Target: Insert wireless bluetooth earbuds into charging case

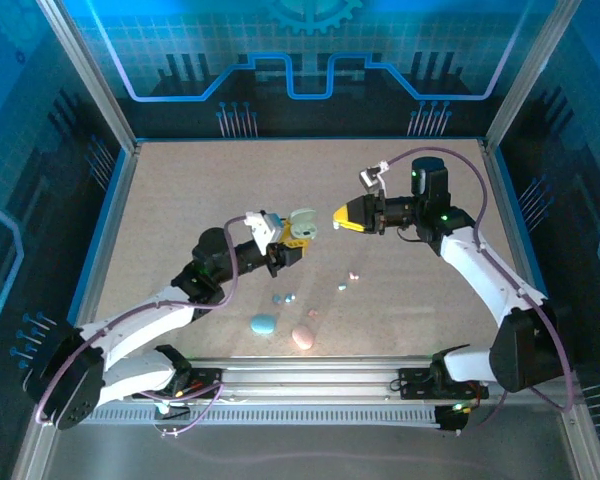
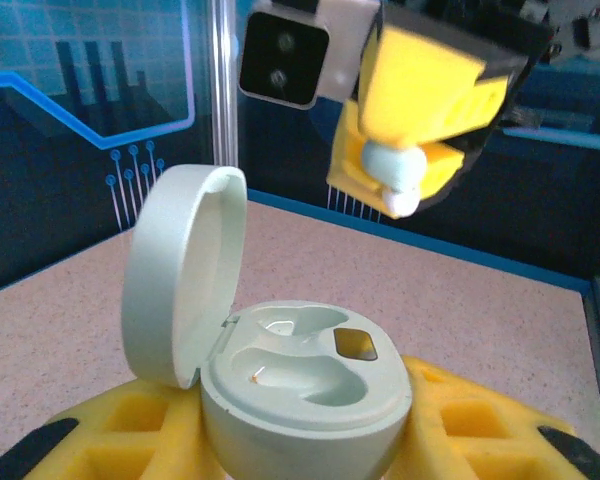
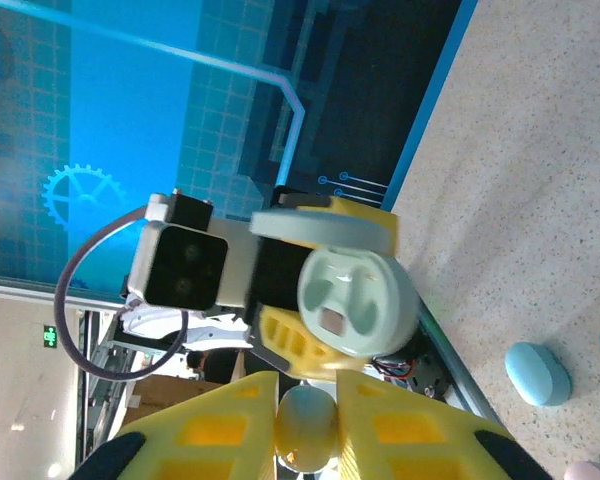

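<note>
My left gripper is shut on a pale teal-grey charging case, held off the table with its lid swung open. In the left wrist view the case sits between my yellow fingers, and both of its wells are empty. My right gripper hovers just right of the case, shut on a pale teal-grey earbud. Seen from the left wrist, that earbud hangs above and beyond the open case, apart from it. Three blue earbuds and small pink earbuds lie on the table.
A blue oval case and a pink oval case lie near the table's front edge; the blue case appears in the right wrist view too. Another small pink piece lies near them. Blue walls and metal posts ring the table.
</note>
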You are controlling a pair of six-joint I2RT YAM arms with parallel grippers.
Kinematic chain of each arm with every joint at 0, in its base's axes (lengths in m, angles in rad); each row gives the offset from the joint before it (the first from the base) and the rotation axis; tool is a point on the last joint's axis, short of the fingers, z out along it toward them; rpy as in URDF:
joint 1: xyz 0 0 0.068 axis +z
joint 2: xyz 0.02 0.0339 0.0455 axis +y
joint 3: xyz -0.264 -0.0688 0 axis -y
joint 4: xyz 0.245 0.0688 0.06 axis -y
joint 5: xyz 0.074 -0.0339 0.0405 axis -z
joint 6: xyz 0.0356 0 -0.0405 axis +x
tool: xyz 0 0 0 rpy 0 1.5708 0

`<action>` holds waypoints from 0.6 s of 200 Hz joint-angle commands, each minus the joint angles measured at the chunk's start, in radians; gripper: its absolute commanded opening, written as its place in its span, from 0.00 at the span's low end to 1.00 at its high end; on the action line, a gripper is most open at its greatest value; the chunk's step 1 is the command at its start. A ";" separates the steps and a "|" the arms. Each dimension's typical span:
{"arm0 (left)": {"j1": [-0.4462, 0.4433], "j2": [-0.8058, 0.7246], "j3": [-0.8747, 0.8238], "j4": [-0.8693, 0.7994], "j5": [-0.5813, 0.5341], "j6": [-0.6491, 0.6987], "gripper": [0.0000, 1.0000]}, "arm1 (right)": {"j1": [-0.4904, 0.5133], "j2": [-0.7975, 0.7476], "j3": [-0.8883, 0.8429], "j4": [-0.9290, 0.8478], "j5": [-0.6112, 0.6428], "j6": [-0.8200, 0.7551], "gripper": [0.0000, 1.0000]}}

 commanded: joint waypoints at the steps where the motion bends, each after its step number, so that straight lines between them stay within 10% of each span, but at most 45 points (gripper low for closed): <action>1: -0.019 0.038 0.017 0.116 -0.014 0.065 0.33 | 0.033 -0.034 0.042 0.022 0.049 0.013 0.21; 120: -0.044 0.142 0.023 0.288 0.006 0.052 0.33 | 0.205 -0.022 0.129 -0.147 0.309 -0.162 0.21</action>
